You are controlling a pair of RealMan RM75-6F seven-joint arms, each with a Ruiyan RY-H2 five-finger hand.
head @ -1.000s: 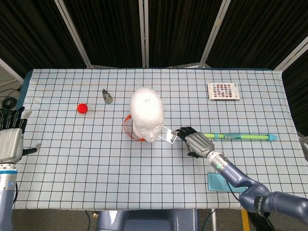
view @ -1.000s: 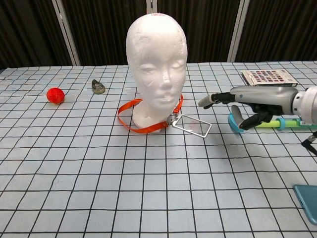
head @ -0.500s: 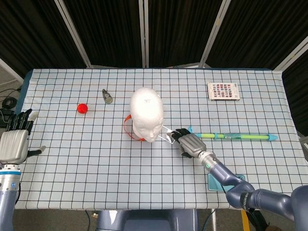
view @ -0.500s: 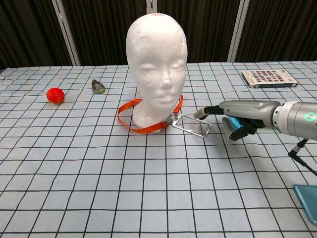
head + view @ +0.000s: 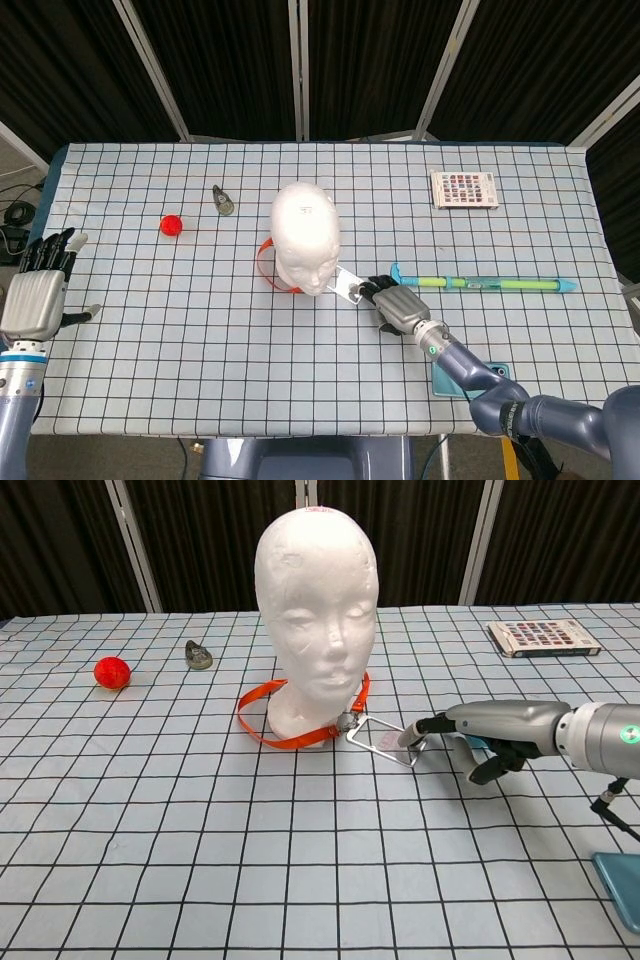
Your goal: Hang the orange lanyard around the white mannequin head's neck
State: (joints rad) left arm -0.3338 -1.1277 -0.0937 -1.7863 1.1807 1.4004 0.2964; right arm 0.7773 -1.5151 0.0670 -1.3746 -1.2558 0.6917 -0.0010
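The white mannequin head (image 5: 305,235) (image 5: 315,610) stands upright mid-table. The orange lanyard (image 5: 265,265) (image 5: 265,725) lies looped around its base on the cloth, and its clear badge holder (image 5: 345,283) (image 5: 385,738) trails to the right. My right hand (image 5: 398,305) (image 5: 490,730) reaches in low from the right with fingers stretched out; one fingertip (image 5: 412,734) touches the badge holder's right corner, and nothing is gripped. My left hand (image 5: 38,290) hovers at the table's far left edge, fingers spread and empty; it shows only in the head view.
A red ball (image 5: 172,224) (image 5: 113,672) and a small grey object (image 5: 223,201) (image 5: 198,656) lie left of the head. A colour card (image 5: 464,189) (image 5: 543,637) sits back right. A green-blue stick (image 5: 490,284) lies behind my right hand, with a teal pad (image 5: 465,380) (image 5: 620,880) near the front edge.
My right hand has slid left and down until a fingertip reached the badge holder, which shifted slightly. My left hand has drifted a little further onto the table.
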